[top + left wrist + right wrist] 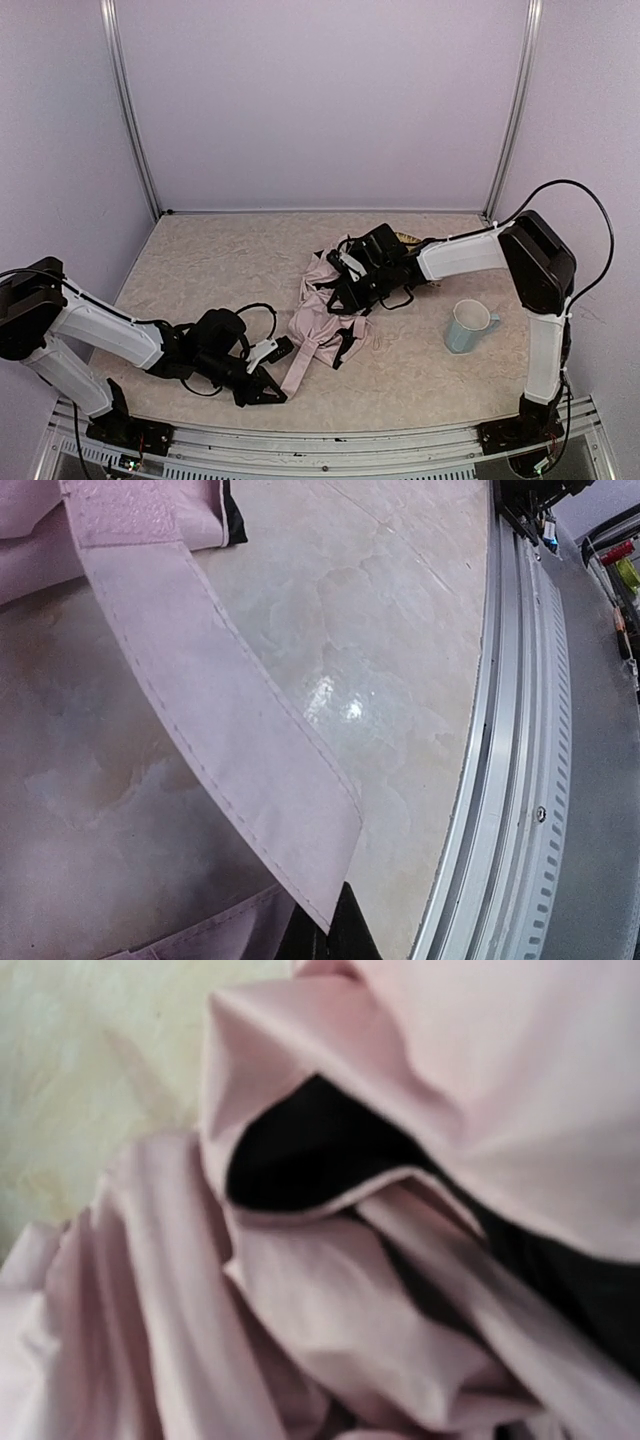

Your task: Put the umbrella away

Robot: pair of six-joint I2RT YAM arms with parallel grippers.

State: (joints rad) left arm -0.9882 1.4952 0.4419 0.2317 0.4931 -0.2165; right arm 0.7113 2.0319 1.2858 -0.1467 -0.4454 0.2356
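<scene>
The umbrella (322,322) lies crumpled mid-table, with pale pink fabric and black lining showing. Its long pink closing strap (296,370) runs down toward my left gripper (270,390). In the left wrist view the strap (220,740) ends right between the black fingertips (345,935), which are shut on its tip. My right gripper (343,292) is at the middle of the umbrella. The right wrist view shows only pink folds (330,1300), black lining (300,1150) and some table top; its fingers are hidden by fabric. The shaft and handle are out of sight.
A pale green mug (468,325) stands to the right of the umbrella. A woven edge (406,238) peeks out behind the right arm. The metal front rail (510,780) of the table runs close to my left gripper.
</scene>
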